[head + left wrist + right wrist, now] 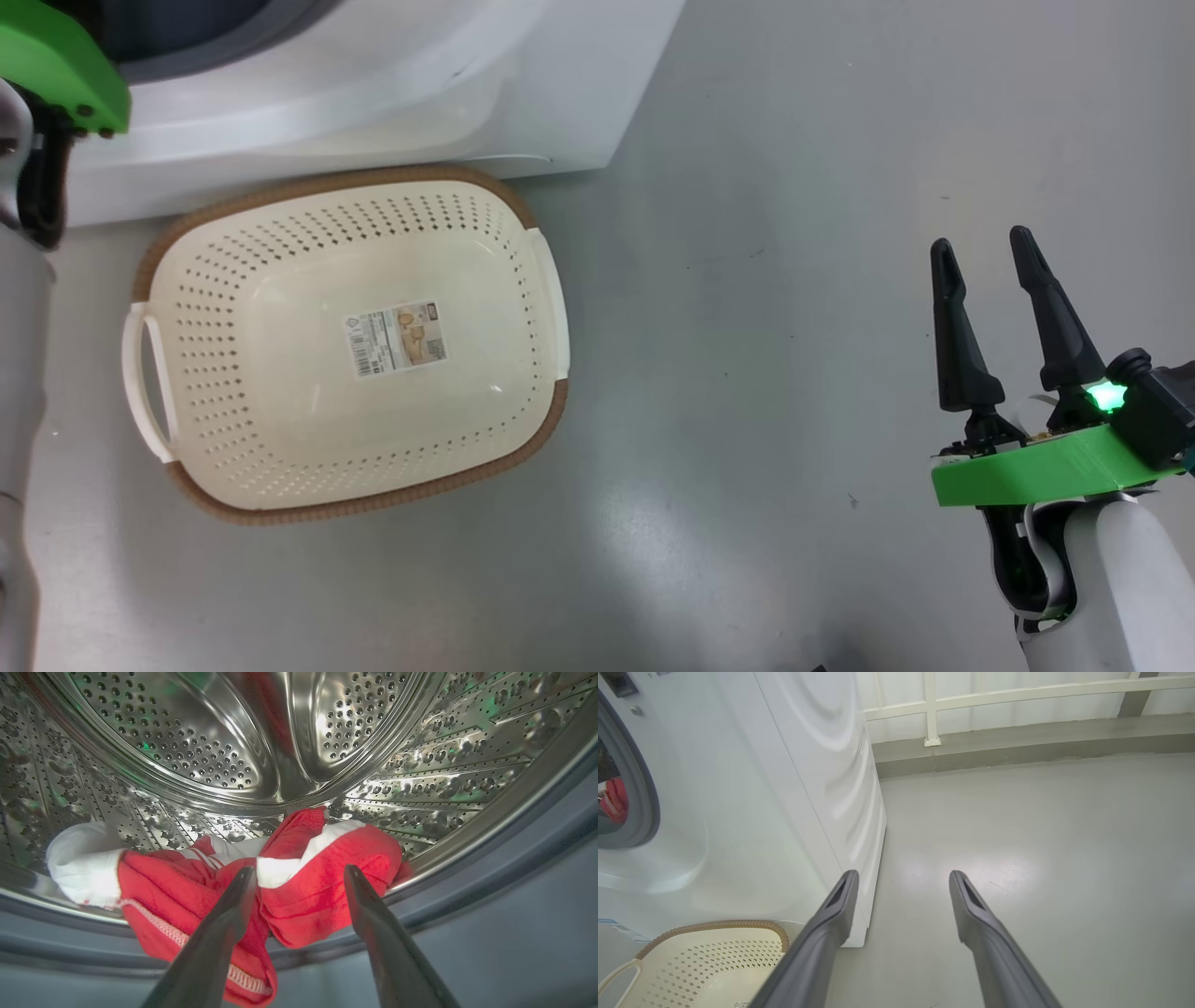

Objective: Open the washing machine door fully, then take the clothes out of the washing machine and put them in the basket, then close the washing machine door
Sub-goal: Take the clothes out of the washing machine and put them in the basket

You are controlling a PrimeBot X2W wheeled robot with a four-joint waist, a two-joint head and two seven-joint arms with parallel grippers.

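Observation:
My left gripper is open at the mouth of the steel drum, its two dark fingers straddling the red and white clothes, which are piled at the drum's front and droop over the grey rubber ring. The white washing machine stands at the top of the head view, with the cream basket on the floor right in front of it, holding nothing but its paper label. At the lower right my right gripper hangs open over bare floor. The washing machine door is out of view.
Grey floor stretches to the right of the washer and basket. In the right wrist view a white railing and a low grey kerb run along the far wall behind the machine.

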